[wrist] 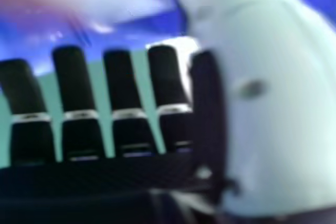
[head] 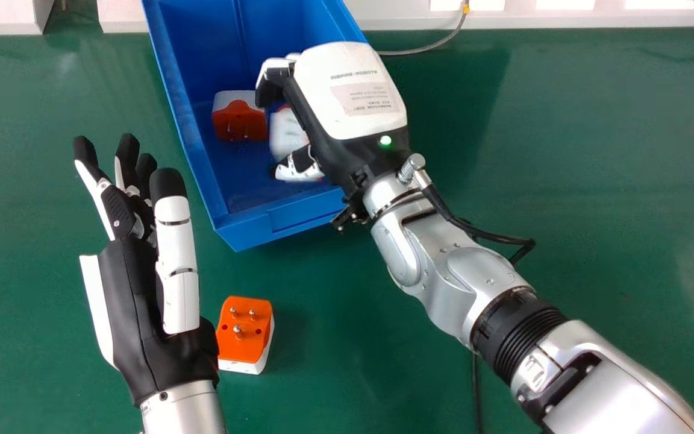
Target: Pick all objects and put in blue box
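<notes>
Inside the blue box (head: 256,228), a blurred white adapter (head: 287,131) sits below the right hand (head: 350,90), its fingers released, beside a red-and-white adapter (head: 240,117). Two appear delivered; one orange adapter (head: 244,328) awaits on the green table (head: 353,361) near the loose-fingered left hand (head: 136,313).

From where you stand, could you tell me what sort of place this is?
Probably a robotics lab or test bench: a green work surface, a blue box and a loose cable.

Black fingers (wrist: 122,80) beside the pale thumb (wrist: 278,124), blurred blue box (wrist: 160,24) beyond
</notes>
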